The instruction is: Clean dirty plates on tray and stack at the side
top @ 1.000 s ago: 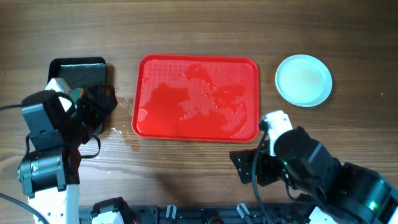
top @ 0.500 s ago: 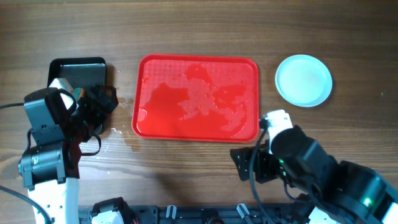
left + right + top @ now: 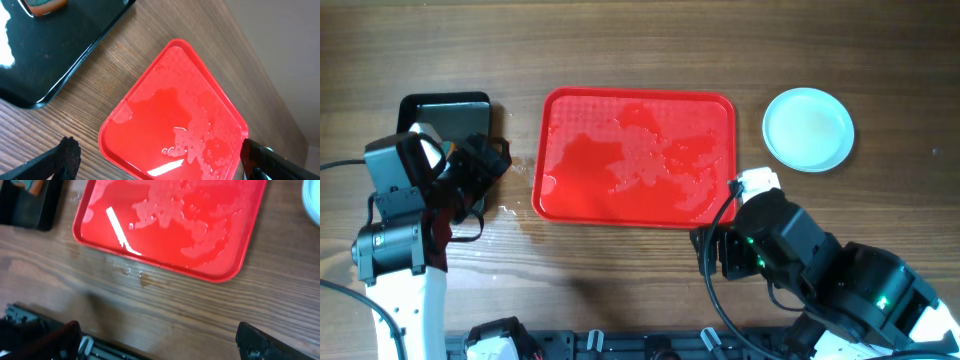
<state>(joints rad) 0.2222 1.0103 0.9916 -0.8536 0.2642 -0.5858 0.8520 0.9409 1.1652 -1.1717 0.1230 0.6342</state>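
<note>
The red tray lies mid-table, wet with water film and droplets, with no plate on it. It also shows in the left wrist view and the right wrist view. A round pale mint-white plate sits on the table right of the tray; only the top one shows from above. Its edge is at the right wrist view's top right. My left gripper is open and empty, left of the tray. My right gripper is open and empty, in front of the tray's front right corner.
A glossy black tray sits far left with an orange sponge on it. Water drops lie on the wood between the two trays. A black rail runs along the table's front edge.
My right gripper has hardly moved, still close to the red tray's front right corner. My left gripper has hardly moved. The tray and plate have not moved.
</note>
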